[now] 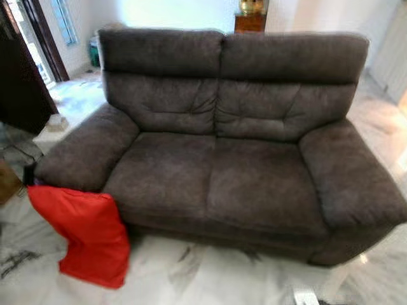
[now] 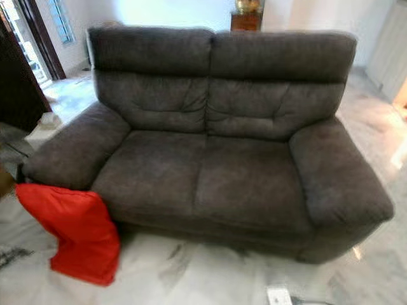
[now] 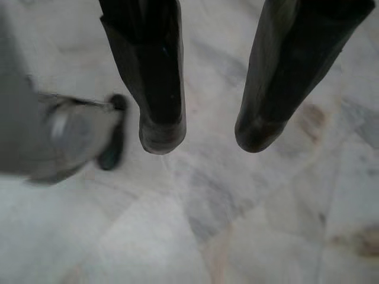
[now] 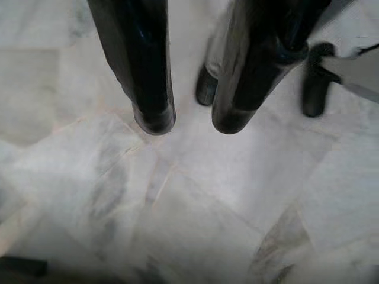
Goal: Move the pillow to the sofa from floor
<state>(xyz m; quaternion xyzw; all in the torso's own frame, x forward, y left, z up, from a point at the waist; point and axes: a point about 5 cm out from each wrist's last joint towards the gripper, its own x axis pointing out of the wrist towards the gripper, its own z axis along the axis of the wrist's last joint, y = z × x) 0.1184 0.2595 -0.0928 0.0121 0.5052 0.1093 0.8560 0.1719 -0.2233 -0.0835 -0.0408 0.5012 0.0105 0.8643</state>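
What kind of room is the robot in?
Most likely a living room in a home: a big grey two-seat sofa stands on a white marble floor, with a red pillow leaning against its arm and a wooden cabinet behind.

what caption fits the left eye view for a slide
Red pillow on the marble floor, leaning against the left armrest of a dark grey sofa.

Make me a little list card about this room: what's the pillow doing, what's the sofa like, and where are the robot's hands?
pillow: red pillow, standing on the floor, leaning on the front of the sofa's arm on the robot's left
sofa: dark grey two-seater, seat bare
floor: white marble
left gripper: pointing down over the marble, jaws apart, holding nothing
right gripper: also over the marble, jaws apart, holding nothing
task state: pillow not yet picked up
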